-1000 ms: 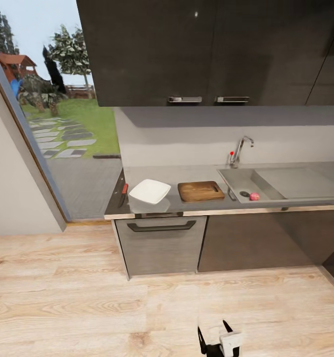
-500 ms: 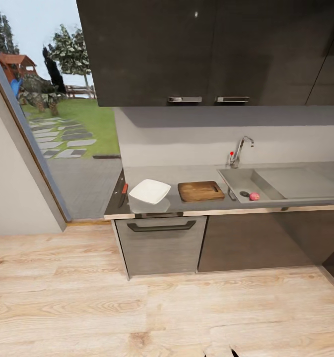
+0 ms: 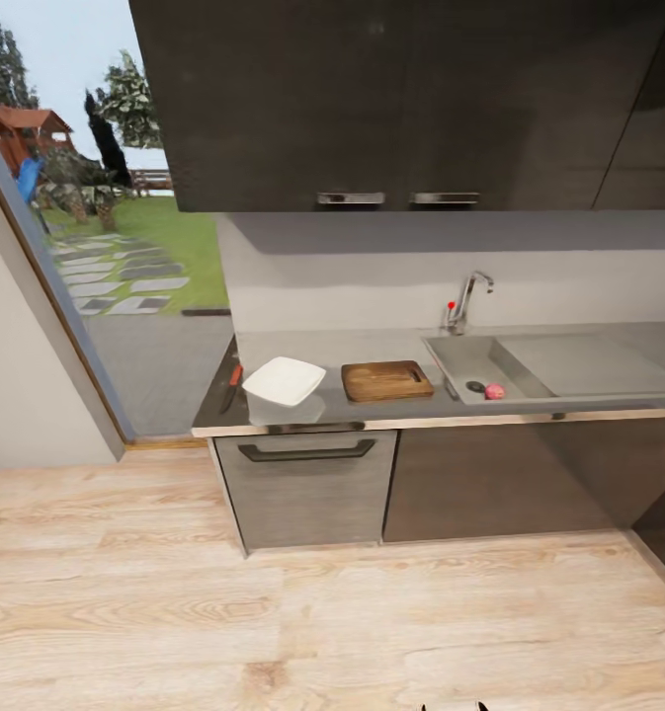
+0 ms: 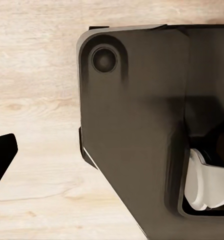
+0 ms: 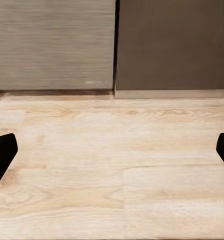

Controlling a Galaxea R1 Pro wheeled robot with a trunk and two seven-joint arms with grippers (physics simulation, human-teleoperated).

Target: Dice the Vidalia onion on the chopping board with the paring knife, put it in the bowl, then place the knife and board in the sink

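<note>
- Since a second ago, my head camera has shifted, so the whole kitchen sits slightly further left in view; nothing on the counter (image 3: 372, 346) has itself moved, and my gripper, then plain at the bottom edge of the head view, now shows as two dark tips at that edge.
- Far left of the counter: knife (image 3: 233, 384), red handle away from me, lying at the slab's end, just beside the bowl.
- Next: bowl (image 3: 284, 381), white and squarish, on the counter above the drawer (image 3: 307, 486) with the dark handle.
- Centre: board (image 3: 386, 379), flat on the counter between bowl and sink, handle slot toward the sink.
- Right: sink (image 3: 458, 358), with the onion (image 3: 494, 391) in the basin just beside the dark drain (image 3: 474, 386); tap (image 3: 465, 298) with red knob behind it, drainboard beyond.
- Left gripper (image 4: 112, 150), left wrist view: one black fingertip over the wooden floor (image 4: 37, 100), beside my dark base; how wide it stands, I cannot tell.
- Right gripper (image 5: 112, 152), right wrist view: both black fingertips spread wide apart, nothing between them, above the floor facing the cabinet fronts (image 5: 172, 45).
</note>
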